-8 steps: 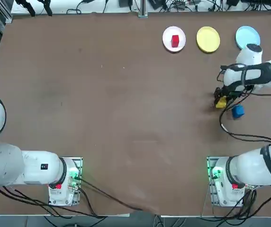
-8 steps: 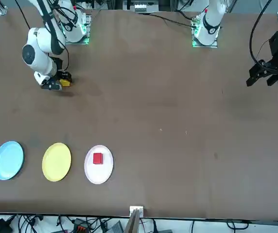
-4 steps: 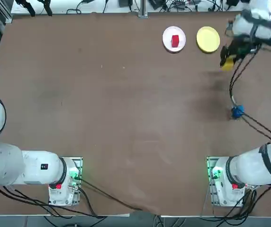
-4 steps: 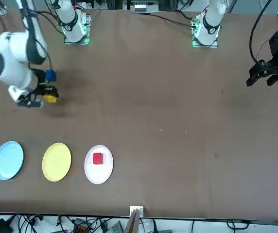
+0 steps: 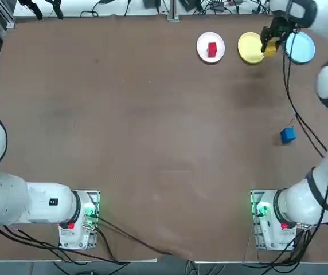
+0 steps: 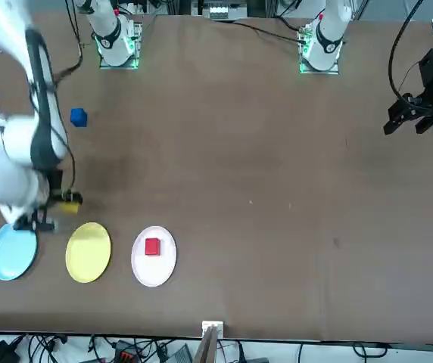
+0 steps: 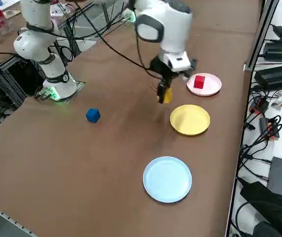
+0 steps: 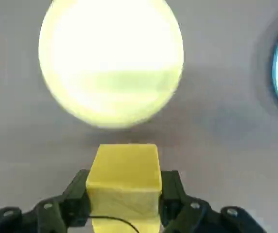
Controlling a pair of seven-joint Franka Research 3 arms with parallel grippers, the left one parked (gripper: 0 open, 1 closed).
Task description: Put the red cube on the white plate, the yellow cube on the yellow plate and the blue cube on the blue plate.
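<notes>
My right gripper is shut on the yellow cube and holds it in the air beside the yellow plate, between that plate and the blue plate. In the right wrist view the yellow cube sits clamped between both fingers, with the yellow plate just ahead. The red cube rests on the white plate. The blue cube lies alone on the table, nearer the robot. From the side, the yellow cube hangs above the table near the yellow plate.
The three plates stand in a row along the far edge of the brown table. A black cable trails from the right arm over the area near the blue cube. Cables and equipment lie beyond the far edge.
The right gripper lifted the yellow cube from beside the blue cube and carried it toward the far edge, up to the yellow plate. The blue cube stayed in place.
</notes>
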